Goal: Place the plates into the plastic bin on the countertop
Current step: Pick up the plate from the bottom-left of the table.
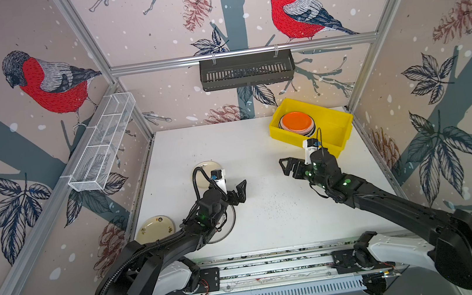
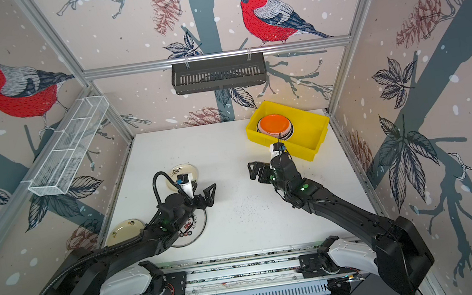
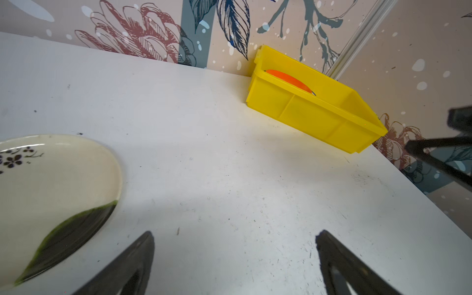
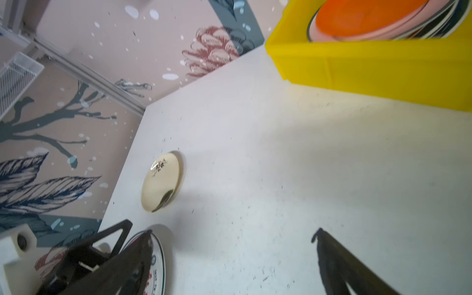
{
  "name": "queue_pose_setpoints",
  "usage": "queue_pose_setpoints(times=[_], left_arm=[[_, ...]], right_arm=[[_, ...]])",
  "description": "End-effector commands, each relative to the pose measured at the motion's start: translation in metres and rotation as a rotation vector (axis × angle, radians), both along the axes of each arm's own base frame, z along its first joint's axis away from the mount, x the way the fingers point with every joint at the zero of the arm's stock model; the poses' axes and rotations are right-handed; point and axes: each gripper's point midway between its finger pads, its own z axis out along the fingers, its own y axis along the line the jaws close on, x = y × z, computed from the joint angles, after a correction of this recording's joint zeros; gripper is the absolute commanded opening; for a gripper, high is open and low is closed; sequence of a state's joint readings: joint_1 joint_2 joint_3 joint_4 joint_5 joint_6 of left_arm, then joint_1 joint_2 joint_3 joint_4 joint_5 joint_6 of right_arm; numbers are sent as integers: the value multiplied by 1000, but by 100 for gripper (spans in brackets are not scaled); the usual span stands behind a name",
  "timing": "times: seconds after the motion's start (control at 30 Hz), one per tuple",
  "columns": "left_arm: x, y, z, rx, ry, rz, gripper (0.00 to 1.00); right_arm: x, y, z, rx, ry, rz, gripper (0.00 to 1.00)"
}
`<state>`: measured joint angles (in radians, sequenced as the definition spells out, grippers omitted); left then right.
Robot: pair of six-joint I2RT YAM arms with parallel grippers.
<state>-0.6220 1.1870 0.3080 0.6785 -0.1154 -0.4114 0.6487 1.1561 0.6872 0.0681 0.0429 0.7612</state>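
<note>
Cream floral plate [image 1: 203, 175] lies flat on the table [image 1: 266, 205], near the left jaws, which gape wide and empty; the right jaws likewise. Best slip one jaw under its rim, pinch firmly, then stack it on the orange plate [image 1: 295, 121] in the yellow bin [image 1: 331, 125]

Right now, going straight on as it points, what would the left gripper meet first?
Probably bare countertop, if the left gripper tilts down as it seems; the plastic bin looks off-line.
</note>
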Motion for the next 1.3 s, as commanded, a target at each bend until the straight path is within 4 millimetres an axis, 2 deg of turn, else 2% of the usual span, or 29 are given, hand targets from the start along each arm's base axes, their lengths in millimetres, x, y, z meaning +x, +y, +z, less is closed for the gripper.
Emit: queue_pose_setpoints(times=[0.0,0.1,0.27,0.4,0.53,0.73,0.97,1.07,1.27], left_arm=[[2,16,-7,8,78,102,98],[-4,22,-9,-22,151,133,98],[-29,45,-25,-44,284,216,98],[-48,62,-27,-81,302,250,98],[-59,81,-21,-91,283,308,98],[-63,84,-14,-61,292,298,98],[-65,77,-12,-50,304,256,98],[-65,75,-14,-56,305,246,98],[-66,62,-17,-105,308,186,98]], right_arm=[[-12,31,-10,29,32,100,100],[-29,58,-42,-3,99,176,100],[-52,103,-73,37,180,324,94],[-65,136,-80,91,194,427,88],[-76,166,-95,114,241,509,80],[-94,206,-111,152,293,613,70],[-100,226,-123,138,311,645,58],[-97,228,-133,129,333,629,47],[-94,228,-145,66,328,584,44]])
